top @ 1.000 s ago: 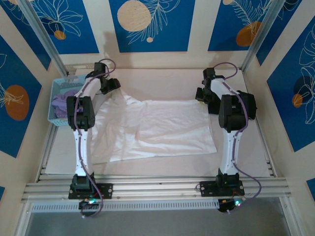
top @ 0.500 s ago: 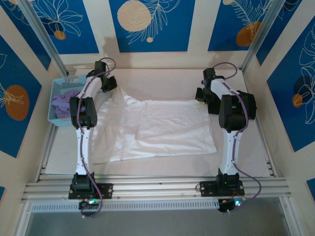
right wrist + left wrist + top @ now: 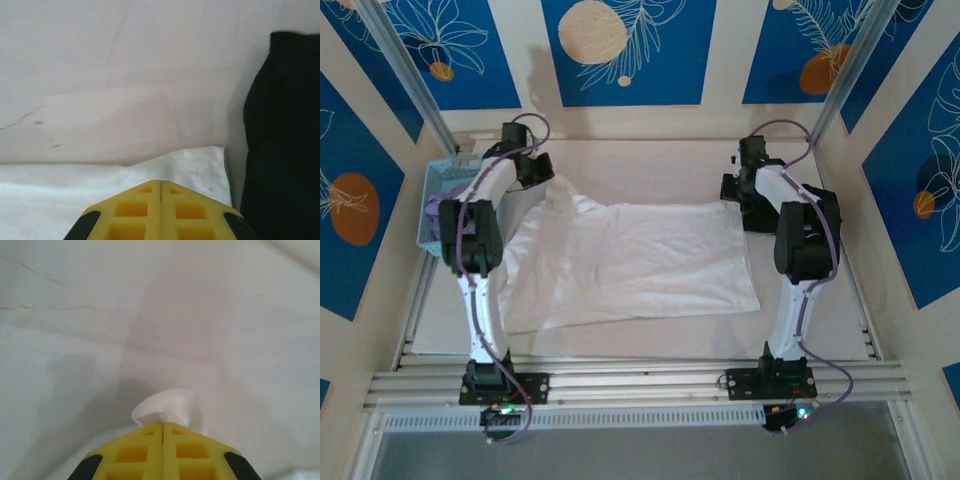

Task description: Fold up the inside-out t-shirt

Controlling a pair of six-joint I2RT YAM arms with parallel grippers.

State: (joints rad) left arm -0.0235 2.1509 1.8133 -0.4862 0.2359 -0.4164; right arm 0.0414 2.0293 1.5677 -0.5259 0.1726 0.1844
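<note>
Item under inspection: one white t-shirt [image 3: 640,260], spread on the counter [image 3: 650,160] between the two hands. Its long axis runs from the left hand [image 3: 544,174] across to the right hand [image 3: 730,193]. Collar end and hem end cannot be told apart. The part toward the right hand lies flat. The part toward the left hand is rumpled and rises to a peak at that hand.

Left hand: the yellow fingers [image 3: 135,452] are pressed together, pinching a small tuft of the t-shirt that curls out just ahead of the tips.

Right hand [image 3: 160,183]: the fingers are pressed together, with no gap at the tips. They sit over the shirt's far corner, and bare counter lies ahead. Whether cloth is caught between them cannot be told.

Other items: one black garment [image 3: 282,140], just beside the right hand on its outer side, not quite touching the shirt corner. One blue basket [image 3: 430,182] stands outside the left arm and holds one purple garment [image 3: 440,212].
</note>
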